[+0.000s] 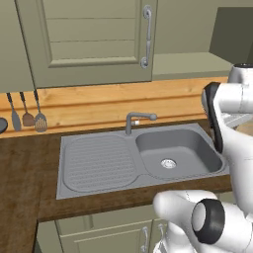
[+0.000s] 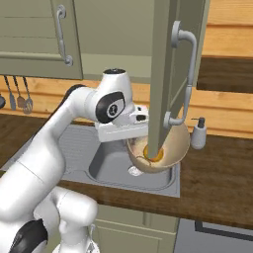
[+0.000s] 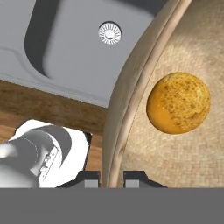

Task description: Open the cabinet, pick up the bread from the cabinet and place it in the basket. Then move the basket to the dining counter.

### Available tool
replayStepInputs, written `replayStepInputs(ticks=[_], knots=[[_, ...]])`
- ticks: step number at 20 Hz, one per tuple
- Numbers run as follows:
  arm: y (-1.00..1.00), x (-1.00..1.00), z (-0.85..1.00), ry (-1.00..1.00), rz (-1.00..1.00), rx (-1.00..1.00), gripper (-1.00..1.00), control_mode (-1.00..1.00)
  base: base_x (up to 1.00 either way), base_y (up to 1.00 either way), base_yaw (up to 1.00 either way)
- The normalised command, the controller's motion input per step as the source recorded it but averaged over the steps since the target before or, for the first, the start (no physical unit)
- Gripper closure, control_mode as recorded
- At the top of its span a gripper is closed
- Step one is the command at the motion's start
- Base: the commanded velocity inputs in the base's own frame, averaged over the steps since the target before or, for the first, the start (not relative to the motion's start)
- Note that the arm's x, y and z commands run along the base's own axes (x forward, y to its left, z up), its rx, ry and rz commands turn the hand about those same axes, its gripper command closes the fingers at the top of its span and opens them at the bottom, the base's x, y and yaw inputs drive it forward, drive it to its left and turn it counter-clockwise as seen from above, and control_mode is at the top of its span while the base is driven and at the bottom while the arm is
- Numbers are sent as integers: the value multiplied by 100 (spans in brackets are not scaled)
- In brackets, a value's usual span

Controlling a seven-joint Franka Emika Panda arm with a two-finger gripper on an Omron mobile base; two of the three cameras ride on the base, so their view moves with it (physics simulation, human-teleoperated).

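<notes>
The bread (image 3: 178, 103) lies inside the basket (image 3: 131, 87), at 3 o'clock in the hand view. The gripper (image 3: 111, 177) straddles the basket rim at 6 o'clock, one fingertip on each side, apparently pinching it to carry the basket to the dining counter. The right base view adds what the hand view lacks: the open cabinet (image 2: 165, 74) door partly hiding the basket above the sink (image 2: 118, 168).

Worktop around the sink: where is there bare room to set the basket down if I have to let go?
Bare dark wood lies right of the sink, in front of the soap dispenser, and on the worktop left of the drainboard. It is crowded at the basin's right edge, where the basket with the bread hangs behind the open cabinet door.
</notes>
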Motion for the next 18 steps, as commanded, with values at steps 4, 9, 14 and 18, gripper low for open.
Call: replayStepInputs(ticks=[4,9,14,18], knots=[[76,-47,100,4,0,-14,100,-100,0,0,0],[40,-46,85,0,10,-13,100,-100,0,0,0],[22,-41,70,0,10,-10,100,-100,0,0,0],[8,-41,24,-1,9,-5,100,-100,0,0,0]])
